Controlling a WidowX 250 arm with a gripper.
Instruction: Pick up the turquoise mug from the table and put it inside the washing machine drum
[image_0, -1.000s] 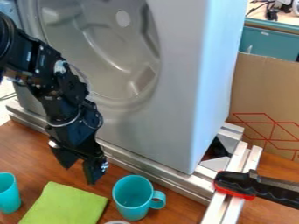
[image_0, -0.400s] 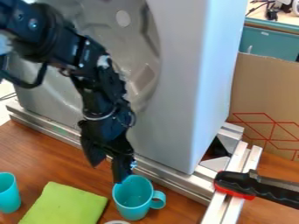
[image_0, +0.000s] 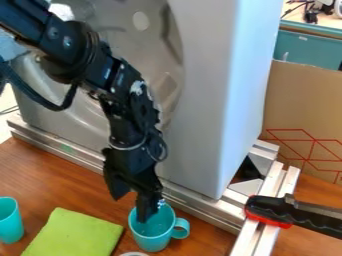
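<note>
Gripper (image_0: 131, 208) at the mug (image_0: 153, 242), fingers parted, one within the rim and the other outside (nothing grasped). The mug stands upright on the table (image_0: 200, 241), near the cloth (image_0: 73, 235). Progress, as judged: mug reached, grasp unmade.
</note>
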